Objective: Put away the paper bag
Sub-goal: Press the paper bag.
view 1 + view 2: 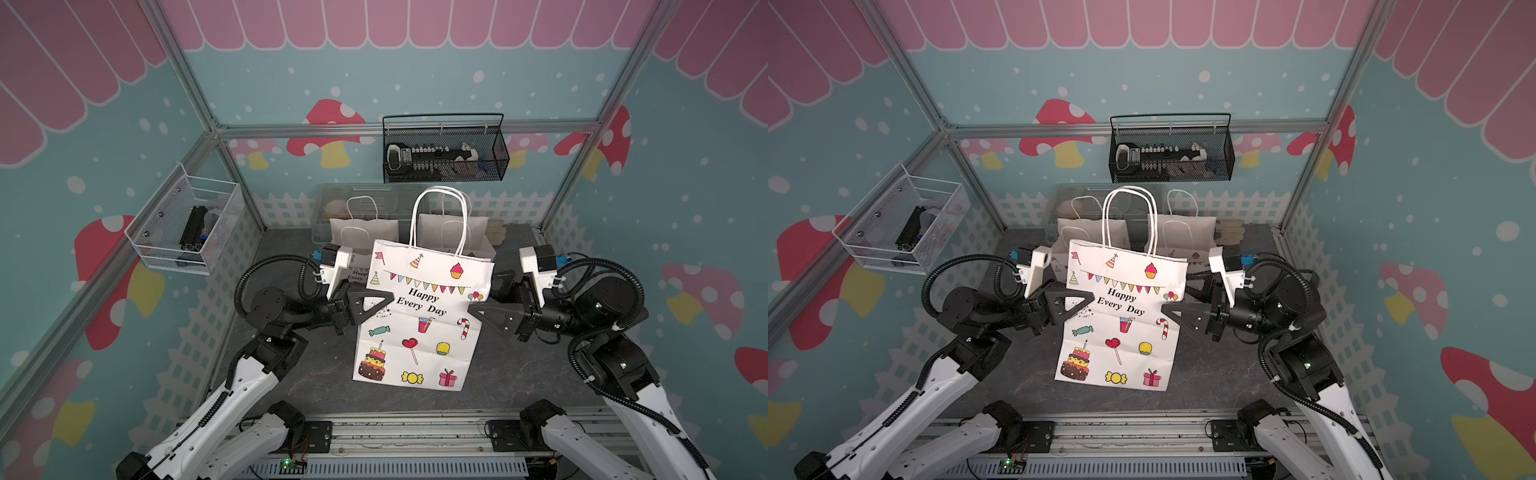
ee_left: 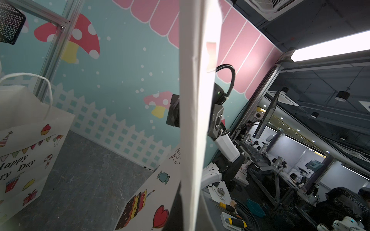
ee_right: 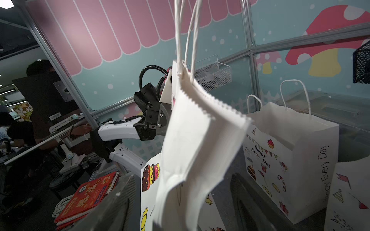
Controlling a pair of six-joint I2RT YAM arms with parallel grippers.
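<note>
While it stands, paper bag point(image 1: 419, 345) looks flat.

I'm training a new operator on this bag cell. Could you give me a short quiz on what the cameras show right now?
1. True or false: the left gripper is shut on one side edge of the upright paper bag.
2. How many other bags stand behind it? A) one B) two C) four
3. Fill in: the right gripper has its jaws ____, one on either side of the bag's opposite edge.

Key: 1 true; 2 B; 3 open.
</note>
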